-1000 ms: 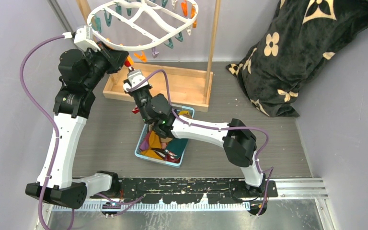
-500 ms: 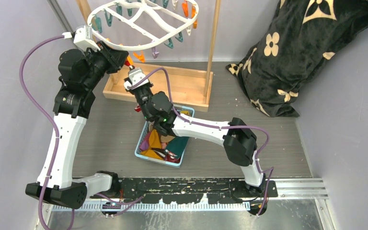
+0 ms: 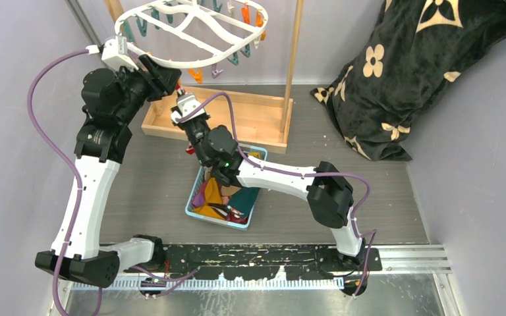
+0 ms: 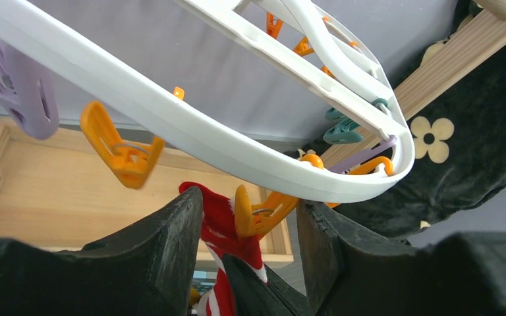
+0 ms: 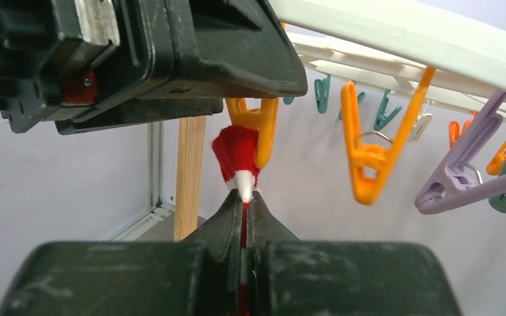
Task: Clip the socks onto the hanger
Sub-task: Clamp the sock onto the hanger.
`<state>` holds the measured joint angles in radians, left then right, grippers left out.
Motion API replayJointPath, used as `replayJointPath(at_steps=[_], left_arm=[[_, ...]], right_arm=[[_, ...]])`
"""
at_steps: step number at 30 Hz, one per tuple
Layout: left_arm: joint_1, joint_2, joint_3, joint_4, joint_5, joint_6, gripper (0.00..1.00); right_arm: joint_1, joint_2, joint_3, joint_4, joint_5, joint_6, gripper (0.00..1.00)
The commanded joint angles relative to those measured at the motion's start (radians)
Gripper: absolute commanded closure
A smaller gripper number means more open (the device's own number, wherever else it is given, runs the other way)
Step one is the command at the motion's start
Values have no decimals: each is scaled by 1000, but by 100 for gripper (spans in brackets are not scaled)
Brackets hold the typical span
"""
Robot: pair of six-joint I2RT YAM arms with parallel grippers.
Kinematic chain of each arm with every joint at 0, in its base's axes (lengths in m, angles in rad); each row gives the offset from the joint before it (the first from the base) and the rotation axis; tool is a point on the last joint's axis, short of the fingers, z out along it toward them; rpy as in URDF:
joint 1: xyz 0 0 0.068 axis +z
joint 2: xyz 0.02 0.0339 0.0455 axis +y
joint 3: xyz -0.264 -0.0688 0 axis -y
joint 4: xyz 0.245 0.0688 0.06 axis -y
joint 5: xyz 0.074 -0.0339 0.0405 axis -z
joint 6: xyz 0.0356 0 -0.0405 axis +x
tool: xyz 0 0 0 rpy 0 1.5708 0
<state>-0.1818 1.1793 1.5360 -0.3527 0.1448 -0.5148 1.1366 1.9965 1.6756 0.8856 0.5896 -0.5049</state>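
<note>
The white hanger [image 3: 191, 63] hangs in the wooden stand, with orange and teal clips round its rim [image 4: 171, 118]. My right gripper [image 3: 182, 100] is shut on a red-white striped sock [image 5: 237, 155] and holds its tip up against an orange clip [image 5: 261, 128]. My left gripper [image 3: 168, 78] is open, its fingers either side of that clip [image 4: 258, 214] and the sock [image 4: 219, 224], just under the rim. I cannot tell whether the clip grips the sock. More socks [image 3: 221, 197] lie in the basket.
The light blue basket [image 3: 191, 212] stands on the floor in front of the wooden stand frame [image 3: 237, 122]. A black flower-patterned blanket [image 3: 395, 72] is heaped at the back right. Other orange, teal and purple clips [image 5: 369, 164] dangle to the right.
My right gripper has stayed with the sock at the hanger's rim. The hanger's near rim has lifted and shifted slightly, and my left gripper has stayed at the orange clip.
</note>
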Motion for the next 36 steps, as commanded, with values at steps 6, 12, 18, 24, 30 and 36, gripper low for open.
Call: replayJointPath(at_steps=[6,12,18,24,30,36], left_arm=[[-3,-59,-22,40,-86,28,39],[-1,-70,-42,37,-109,41,42],[-1,-81,-33,29,-109,37,43],[-1,-109,-39,-7,-66,29,43],[-2,-130,-20,-36,-41,41,41],[-1,-148,9,-76,19,15,35]], right_arm=[[6,-127,-64,-44,-33,121,50],[3,-275,-228,-53,-36,186,38],[-64,-356,-295,-60,-31,310,43],[-90,-310,-218,-62,-59,308,44],[-129,-292,-167,-103,-126,352,44],[-204,-349,-183,-257,-350,510,43]])
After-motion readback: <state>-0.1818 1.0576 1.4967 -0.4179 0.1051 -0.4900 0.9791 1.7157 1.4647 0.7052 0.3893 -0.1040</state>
